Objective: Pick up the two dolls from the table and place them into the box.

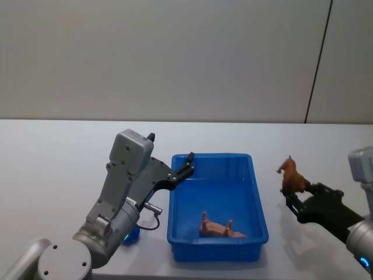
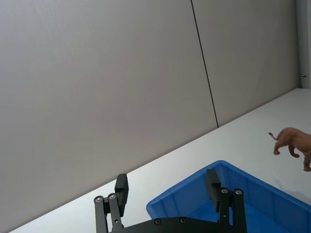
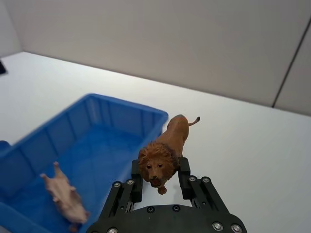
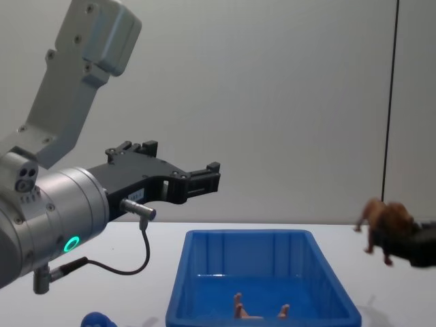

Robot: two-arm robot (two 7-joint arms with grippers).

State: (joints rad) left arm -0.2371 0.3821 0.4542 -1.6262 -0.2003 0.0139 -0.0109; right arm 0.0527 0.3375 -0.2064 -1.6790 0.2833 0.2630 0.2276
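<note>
White tabletop [image 1: 58, 175] spans the whole width of the head view, with the blue bin [image 1: 218, 166] standing on it at the middle, its long sides running away from the robot.

Over the bin's far left corner hangs the left gripper [image 1: 187, 164], raised well above the rim. Its two black fingers [image 2: 121, 188] are spread wide with nothing between them, and the corner of the bin shows through the gap in the left wrist view.

On the other side, the right gripper [image 3: 160, 177] sits to the right of the bin, near its middle and apart from its wall. Its fingers are closed on a brown lion toy [image 3: 170, 141], pinching it at the chest and forelegs below the shaggy mane. The lion stands upright in the grip, head toward the wrist camera and tail toward the wall, lifted clear of the table with its shadow lying on the surface below.

Inside the bin, near the front wall, lies a peach toy [image 1: 221, 228], tipped over with its legs sticking up; it may be a small animal, though its shape is hard to make out.

Smallest is a rounded blue figure [image 4: 97, 319], resting on the table left of the bin, just beside the left arm's base and partly hidden by it.
</note>
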